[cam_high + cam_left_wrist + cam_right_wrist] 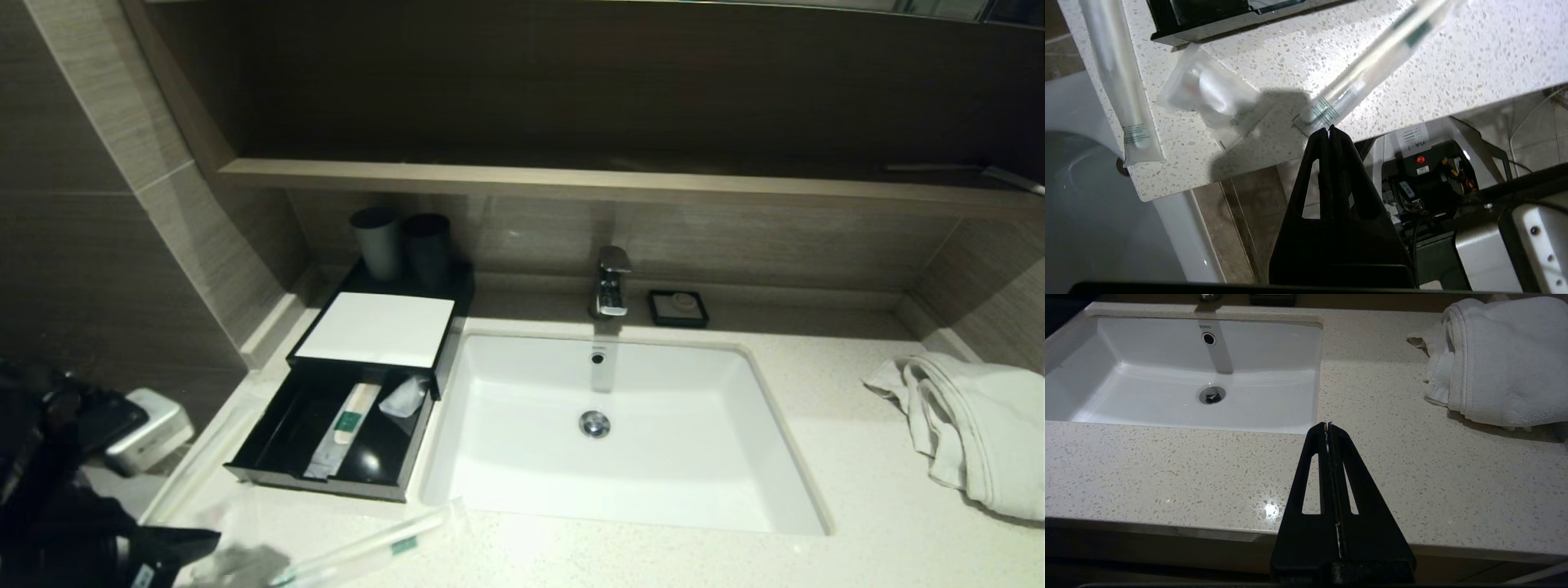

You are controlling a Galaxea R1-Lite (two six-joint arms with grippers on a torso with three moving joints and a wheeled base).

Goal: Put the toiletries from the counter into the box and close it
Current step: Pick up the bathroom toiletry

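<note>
The black box (343, 425) sits on the tabletop (857, 506) at nine o'clock from the sink (620, 433), its drawer pulled open with a sachet (351, 412) and a small packet (404, 398) lying inside under a white lid (377, 328). The left gripper (1329, 130) is clenched with nothing between its fingers, hovering at the front edge beside a wrapped toothbrush (1372, 65), with a small pouch (1208, 92) and a long sachet (1116, 77) on the tabletop nearby. The right gripper (1327, 425) is also clenched and empty, above the tabletop between the sink and a white towel (1498, 355) at two o'clock
</note>
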